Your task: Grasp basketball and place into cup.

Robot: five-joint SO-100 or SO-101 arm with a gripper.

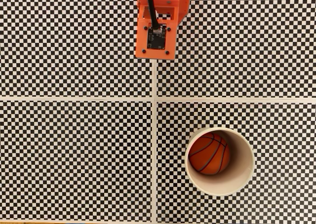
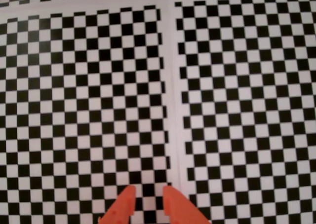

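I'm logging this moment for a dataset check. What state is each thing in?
basketball: resting inside the cup, against its left wall in the fixed view.
cup: upright on the checkered surface, mouth open, holding the ball.
pincer: empty, tips slightly apart, over bare checkered surface in the wrist view.
arm: at the top edge of the fixed view, away from the cup.

Basketball (image 1: 209, 154) inside cup (image 1: 243, 161), cup at lower right of checkered table (image 1: 74, 150) in fixed view, arm's gripper end at top centre
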